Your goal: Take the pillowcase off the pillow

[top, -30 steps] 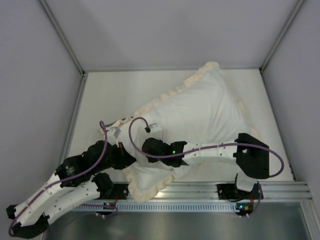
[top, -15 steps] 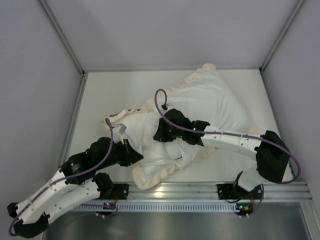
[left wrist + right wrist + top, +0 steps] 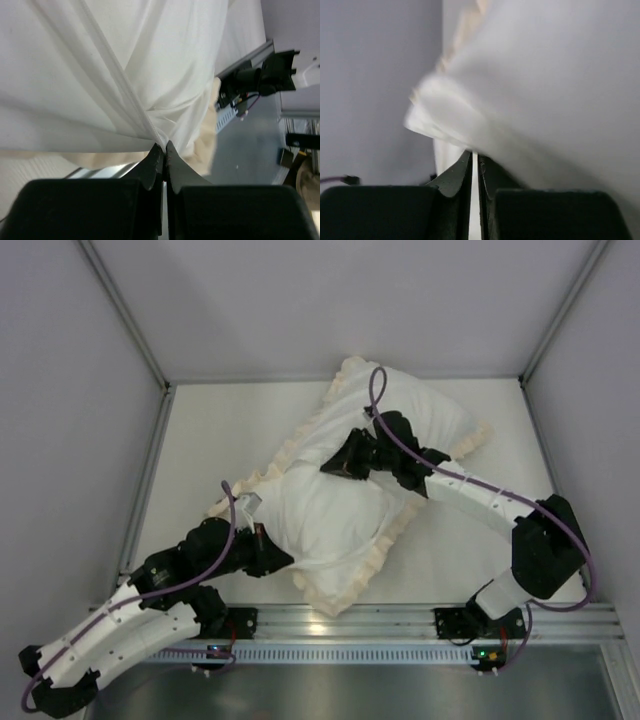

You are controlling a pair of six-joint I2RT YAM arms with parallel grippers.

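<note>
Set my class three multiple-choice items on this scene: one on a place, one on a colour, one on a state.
1. Which arm grips the near-left edge of the white fabric pillowcase with the ruffled frill?
A the left one
B the right one
C neither

2. What colour is the frill?
A cream
B red
C blue

3. How do the two arms' grasping ends stand?
A both open
B both shut on fabric
C one open, one shut

Answers:
1 A: the left pincer pinches that edge, while the right pincer holds the top face farther back.
2 A: the edging is cream against the white.
3 B: each wrist view shows the fingers closed on a white fold.
</note>
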